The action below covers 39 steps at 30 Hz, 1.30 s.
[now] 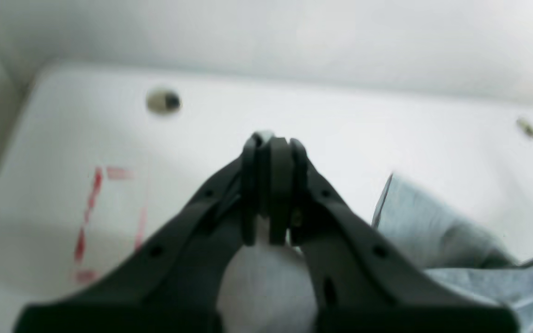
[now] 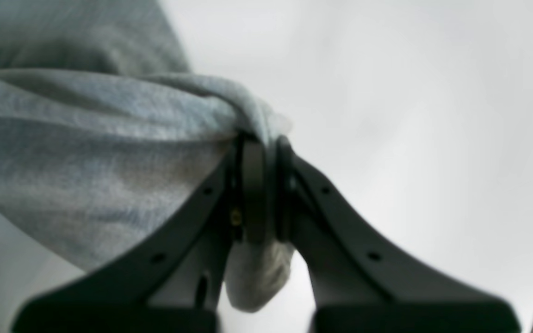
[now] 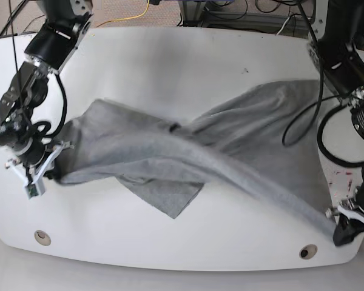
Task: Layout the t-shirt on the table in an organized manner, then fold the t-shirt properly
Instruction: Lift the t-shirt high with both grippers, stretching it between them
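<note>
The grey t-shirt hangs stretched in a twisted band across the white table, pulled between my two grippers. At the table's left side my right gripper is shut on one bunched end; the right wrist view shows fabric pinched in the shut gripper. Near the front right corner my left gripper is shut on the other end. In the left wrist view a wad of cloth sits behind the closed gripper, and more shirt trails to the right. A loose flap droops onto the table.
Two metal grommets sit near the front edge, also seen as grommets in the left wrist view. Red tape marks lie under the left arm, near the table's right edge. Cables run behind the table.
</note>
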Available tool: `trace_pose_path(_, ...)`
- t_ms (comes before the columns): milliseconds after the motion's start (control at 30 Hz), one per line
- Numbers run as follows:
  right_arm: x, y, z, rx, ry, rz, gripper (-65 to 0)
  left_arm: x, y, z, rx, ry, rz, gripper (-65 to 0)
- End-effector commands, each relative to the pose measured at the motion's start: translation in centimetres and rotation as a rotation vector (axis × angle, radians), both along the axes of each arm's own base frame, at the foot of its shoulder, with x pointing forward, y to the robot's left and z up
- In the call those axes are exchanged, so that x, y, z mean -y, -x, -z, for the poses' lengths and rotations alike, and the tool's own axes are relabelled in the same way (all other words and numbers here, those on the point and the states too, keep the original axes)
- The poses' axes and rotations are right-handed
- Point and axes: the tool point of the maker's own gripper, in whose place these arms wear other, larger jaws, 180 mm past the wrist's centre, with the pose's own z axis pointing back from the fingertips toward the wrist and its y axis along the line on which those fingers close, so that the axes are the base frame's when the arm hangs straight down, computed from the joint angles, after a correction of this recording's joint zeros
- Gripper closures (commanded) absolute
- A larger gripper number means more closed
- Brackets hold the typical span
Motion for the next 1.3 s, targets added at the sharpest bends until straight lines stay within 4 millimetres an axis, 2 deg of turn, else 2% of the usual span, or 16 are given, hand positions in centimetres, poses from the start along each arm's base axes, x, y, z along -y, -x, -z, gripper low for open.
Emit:
trace_pose_path(0,1.9,-3.9,-6.5,0.126,0.052,-0.006,-1.3,-0.6,-0.6,-9.6,0.24,0.011,-0.02,0.0)
trace_pose_path(33,2.2,-4.6,-7.8,0.14,0.065,-0.008,-1.3,-0.8,-0.6,-11.1,0.271,0.013,-0.023,0.0)
trace_pose_path(67,2.8,-5.5,-9.8,0.166,0.086,-0.007,-1.3,-0.8,-0.6,-13.6,0.322,0.013,-0.023,0.0)
trace_pose_path(100,2.9,-5.8,-10.5,0.178,0.092,-0.007,-1.3,-0.8,-0.5,-14.5,0.339,0.012,-0.023,0.0)
trace_pose_path(133,3.4,-6.7,-12.7,0.209,0.111,-0.007,-1.3,-1.0,-0.3,-17.1,0.391,0.012,-0.025,0.0)
trace_pose_path(200,4.1,-7.6,-15.0,0.24,0.127,-0.002,-1.3,-1.0,-0.2,-20.1,0.448,0.021,-0.021,0.0)
trace_pose_path(367,5.0,-9.8,-23.3,0.349,0.184,-0.007,-1.3,-1.4,0.0,-27.8,0.573,0.061,0.002,0.0)
trace_pose_path(500,5.2,-10.6,-27.0,0.387,0.202,-0.01,-1.3,-2.4,0.0,-31.3,0.609,0.1,0.008,0.0)
trace_pose_path(600,5.1,-10.9,-28.6,0.402,0.21,-0.015,-1.3,-2.3,-0.2,-32.8,0.623,0.131,0.028,0.0)
trace_pose_path(667,5.1,-10.9,-28.7,0.403,0.212,-0.014,-1.3,-2.3,-0.1,-33.0,0.629,0.131,0.028,0.0)
trace_pose_path(800,5.6,-10.4,-27.9,0.367,0.234,0.001,-1.3,-2.2,-0.7,-31.7,0.593,0.129,0.029,0.0)
trace_pose_path(833,5.6,-10.2,-26.4,0.335,0.241,0.0,-1.3,-2.1,-1.1,-30.5,0.556,0.123,0.031,0.0)
trace_pose_path(900,5.7,-9.8,-24.9,0.314,0.25,0.001,-1.3,-2.1,-1.7,-28.9,0.511,0.121,0.032,0.0)
trace_pose_path(1067,6.6,-7.7,-19.8,0.247,0.249,0.026,-1.3,-2.0,-2.0,-24.5,0.435,0.086,0.014,0.0)
trace_pose_path(1233,6.7,-5.2,-13.9,0.145,0.253,0.028,-1.3,-2.2,-1.9,-18.8,0.341,0.086,0.006,0.0)
trace_pose_path(1267,6.1,-4.4,-11.7,0.111,0.242,0.02,-1.3,-2.3,-1.8,-16.9,0.301,0.096,0.006,0.0)
